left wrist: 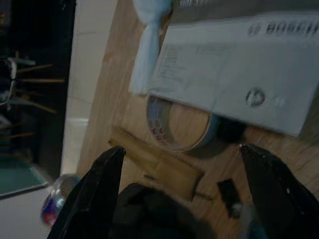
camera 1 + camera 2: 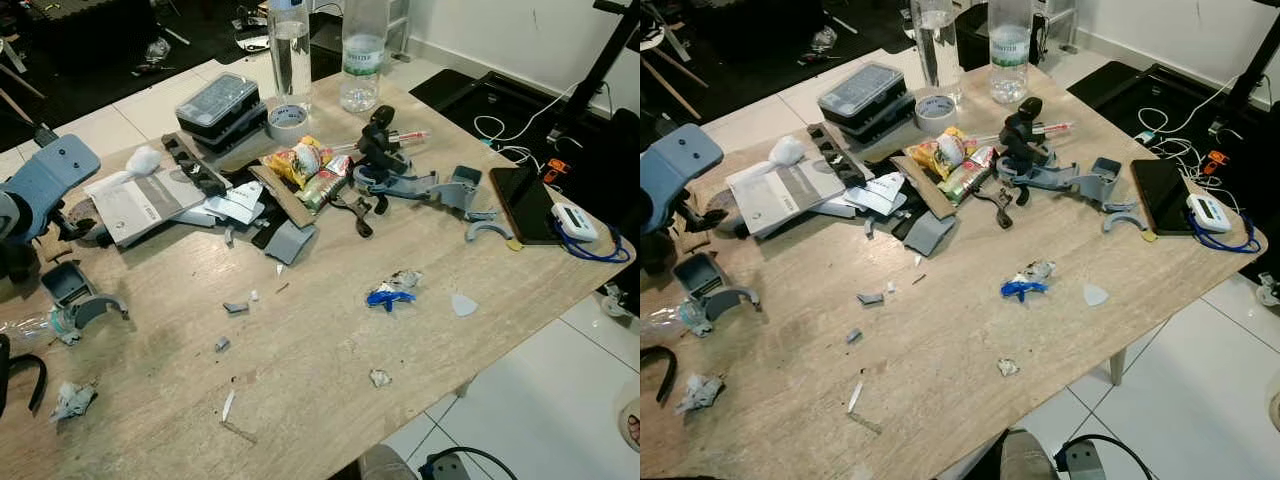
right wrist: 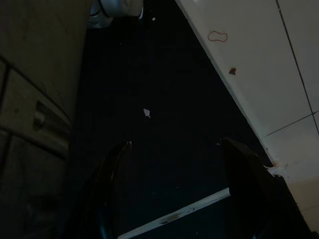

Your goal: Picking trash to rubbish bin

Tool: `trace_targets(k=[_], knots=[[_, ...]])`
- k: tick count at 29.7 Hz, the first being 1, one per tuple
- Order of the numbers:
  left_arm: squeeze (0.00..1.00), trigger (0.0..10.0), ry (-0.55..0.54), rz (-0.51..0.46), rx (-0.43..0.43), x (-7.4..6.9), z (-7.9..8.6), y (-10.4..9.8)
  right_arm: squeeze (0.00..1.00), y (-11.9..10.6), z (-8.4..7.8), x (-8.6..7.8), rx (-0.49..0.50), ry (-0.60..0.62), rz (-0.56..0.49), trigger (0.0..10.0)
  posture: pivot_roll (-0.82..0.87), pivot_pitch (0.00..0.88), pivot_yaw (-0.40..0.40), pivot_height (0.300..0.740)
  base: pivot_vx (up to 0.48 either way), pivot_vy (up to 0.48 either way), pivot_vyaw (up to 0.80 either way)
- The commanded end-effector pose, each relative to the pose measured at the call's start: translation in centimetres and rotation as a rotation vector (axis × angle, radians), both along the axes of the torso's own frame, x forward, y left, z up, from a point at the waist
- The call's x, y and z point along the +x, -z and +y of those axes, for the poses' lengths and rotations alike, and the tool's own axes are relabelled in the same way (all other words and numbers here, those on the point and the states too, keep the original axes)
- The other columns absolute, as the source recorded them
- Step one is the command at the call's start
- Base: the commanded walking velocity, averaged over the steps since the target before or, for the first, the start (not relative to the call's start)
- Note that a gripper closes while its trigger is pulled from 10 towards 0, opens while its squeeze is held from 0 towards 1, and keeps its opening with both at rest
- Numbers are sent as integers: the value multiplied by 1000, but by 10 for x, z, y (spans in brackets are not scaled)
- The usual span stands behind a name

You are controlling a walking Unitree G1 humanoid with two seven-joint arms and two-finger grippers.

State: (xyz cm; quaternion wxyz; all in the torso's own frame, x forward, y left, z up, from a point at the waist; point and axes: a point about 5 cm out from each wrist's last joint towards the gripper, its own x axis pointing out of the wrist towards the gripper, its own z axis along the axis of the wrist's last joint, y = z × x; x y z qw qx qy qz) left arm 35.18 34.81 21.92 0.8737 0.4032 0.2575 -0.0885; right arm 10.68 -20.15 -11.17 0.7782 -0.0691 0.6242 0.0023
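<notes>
1. Currently, the left end effector [image 1: 182, 189] is spread wide and empty above the bench [image 2: 330, 350]'s left edge.
2. Just ahead of its fingers lie a tape roll [image 1: 179, 127] and a white booklet [image 1: 244, 64].
3. Well to its right, a blue wrapper [image 2: 390, 292] and a small crumpled scrap [image 2: 379, 377] lie on the bench.
4. The right end effector [image 3: 174, 184] hangs wide apart over dark floor [image 3: 164, 99].

1. Clear plastic water bottle [image 2: 291, 55] cut off at top edge.
2. Grey tape roll [image 1: 177, 130] half hidden under white printed booklet [image 1: 239, 69], blurred.
3. Small pale crumpled scrap [image 2: 380, 377] too small to identify.
</notes>
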Motion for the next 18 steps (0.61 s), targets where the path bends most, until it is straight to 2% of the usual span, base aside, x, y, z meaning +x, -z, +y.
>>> trace_targets(k=[1,3,4,8,18], knots=[[0,10000,-44,62,75,-9,13,11,0,3,9,-5,31,-13,21,10000,-56,124,100,740,0,0,0],[0,10000,-42,93,129,-12,16,14,0,3,9,-5,31,-12,21,10000,-56,124,100,740,0,0,0],[0,10000,-42,93,129,-12,16,14,0,3,9,-5,31,-12,21,10000,-56,124,100,740,0,0,0],[0,10000,-34,217,192,-26,29,21,0,3,9,-5,30,-9,23,10000,-62,131,101,740,0,0,0],[0,10000,-18,254,141,-34,38,12,0,2,9,-5,30,-10,22,10000,-61,131,99,740,0,0,0]])
